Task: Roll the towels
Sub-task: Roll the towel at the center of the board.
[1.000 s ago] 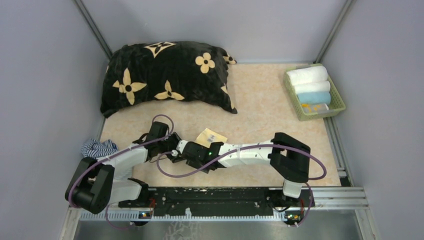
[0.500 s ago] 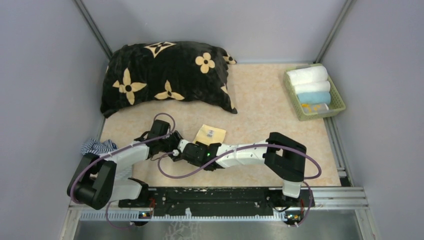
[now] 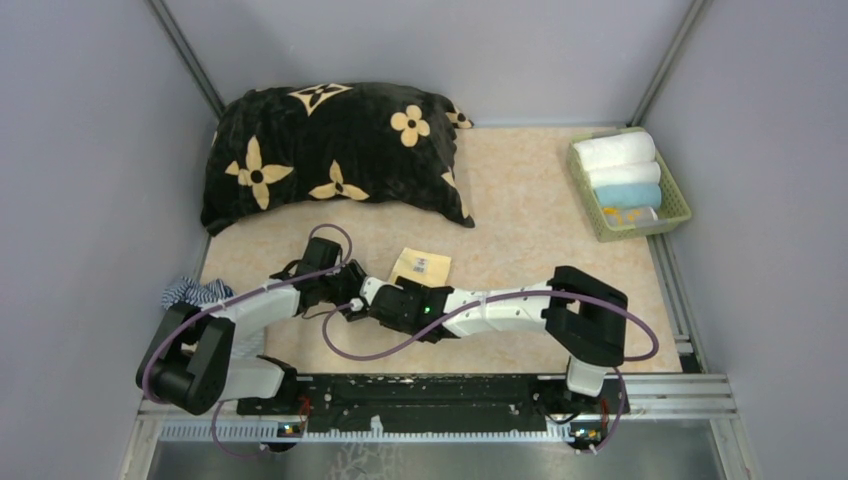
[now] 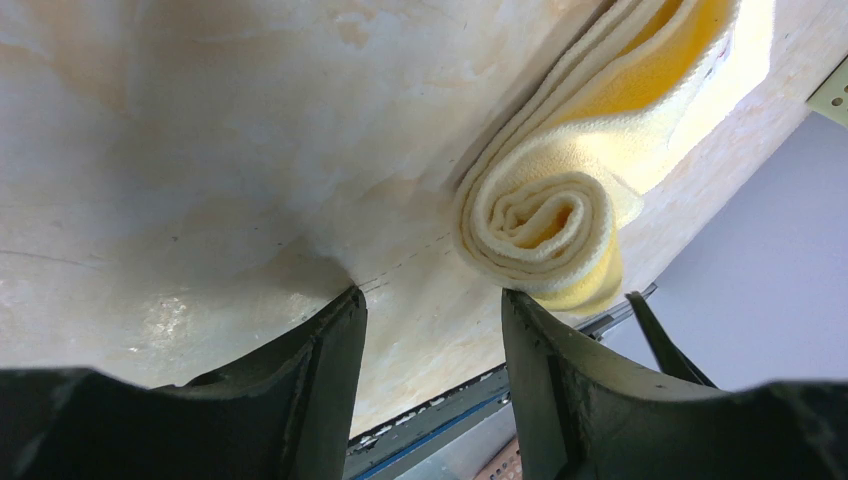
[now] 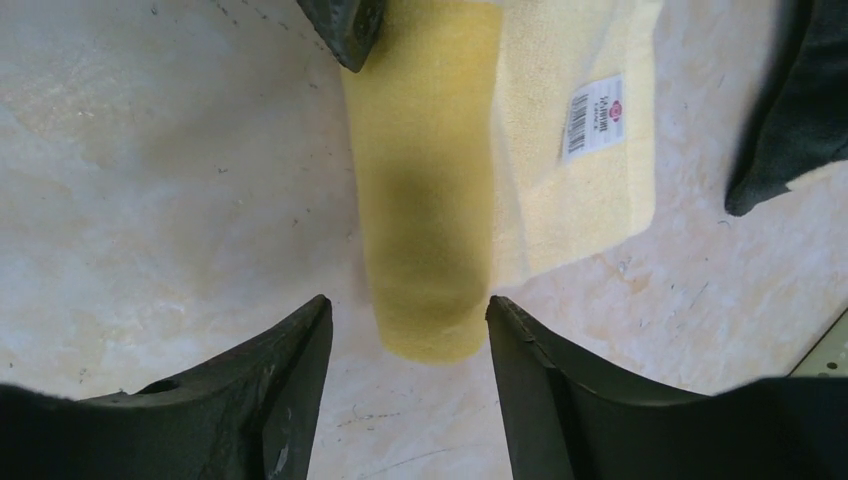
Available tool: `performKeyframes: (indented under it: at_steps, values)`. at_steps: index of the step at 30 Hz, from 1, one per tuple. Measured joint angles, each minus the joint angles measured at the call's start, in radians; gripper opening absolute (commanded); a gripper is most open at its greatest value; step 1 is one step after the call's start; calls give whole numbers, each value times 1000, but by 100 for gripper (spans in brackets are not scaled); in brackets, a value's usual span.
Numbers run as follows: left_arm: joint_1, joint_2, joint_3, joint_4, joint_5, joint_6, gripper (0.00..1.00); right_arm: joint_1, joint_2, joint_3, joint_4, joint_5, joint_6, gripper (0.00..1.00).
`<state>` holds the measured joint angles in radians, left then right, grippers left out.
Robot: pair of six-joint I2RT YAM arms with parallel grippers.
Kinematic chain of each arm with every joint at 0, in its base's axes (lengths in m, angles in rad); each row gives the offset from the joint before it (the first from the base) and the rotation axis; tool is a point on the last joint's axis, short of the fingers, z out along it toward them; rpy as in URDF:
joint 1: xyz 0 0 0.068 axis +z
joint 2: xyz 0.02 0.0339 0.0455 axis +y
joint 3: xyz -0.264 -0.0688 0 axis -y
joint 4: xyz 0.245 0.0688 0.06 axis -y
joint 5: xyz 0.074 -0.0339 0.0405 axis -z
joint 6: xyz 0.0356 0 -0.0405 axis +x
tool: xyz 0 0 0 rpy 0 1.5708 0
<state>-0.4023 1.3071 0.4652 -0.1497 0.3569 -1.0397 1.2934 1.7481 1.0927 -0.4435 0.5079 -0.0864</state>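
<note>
A yellow towel (image 3: 420, 266) lies on the table's middle, its near-left part wound into a roll (image 5: 425, 200) and its flat part carrying a white label (image 5: 598, 115). My right gripper (image 5: 408, 310) stands open at the roll's end without pinching it. In the left wrist view the spiral end of the roll (image 4: 540, 225) sits just beyond my open left gripper (image 4: 430, 310), close to its right finger. Both grippers meet left of the towel, the left gripper (image 3: 345, 285) beside the right gripper (image 3: 372, 295). A light blue towel (image 3: 630, 195) lies rolled in the basket.
A big black cushion with cream flowers (image 3: 335, 150) fills the back left. The green basket (image 3: 678, 205) at the back right also holds white rolls (image 3: 614, 150). A blue-and-white striped cloth (image 3: 195, 293) lies bunched at the left edge by my left arm.
My right gripper's jaws have spread wider and let the roll go, and the right arm has shifted slightly right. The left gripper stays open beside the roll.
</note>
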Motion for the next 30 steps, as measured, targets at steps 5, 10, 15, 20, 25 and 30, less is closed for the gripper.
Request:
performKeyframes:
  at_steps: [5, 10, 15, 20, 25, 30]
  values:
    - [0, 1, 2, -3, -1, 2, 60, 0, -34, -6, 17, 7, -18, 62]
    - [-1, 1, 3, -3, -2, 2, 60, 0, -2, -6, 20, 3, -19, 60]
    - [-1, 1, 3, -4, -3, 2, 60, -7, 59, -13, 44, 3, -22, 50]
    - [-2, -4, 3, -6, -6, 2, 61, -32, 68, -12, 66, -11, -24, 31]
    - [-2, -24, 1, -16, -31, 10, 64, -75, 72, 1, 69, -73, -26, 0]
    - [-2, -84, -4, -63, -69, 27, 69, -172, 76, 70, 22, -303, -2, 0]
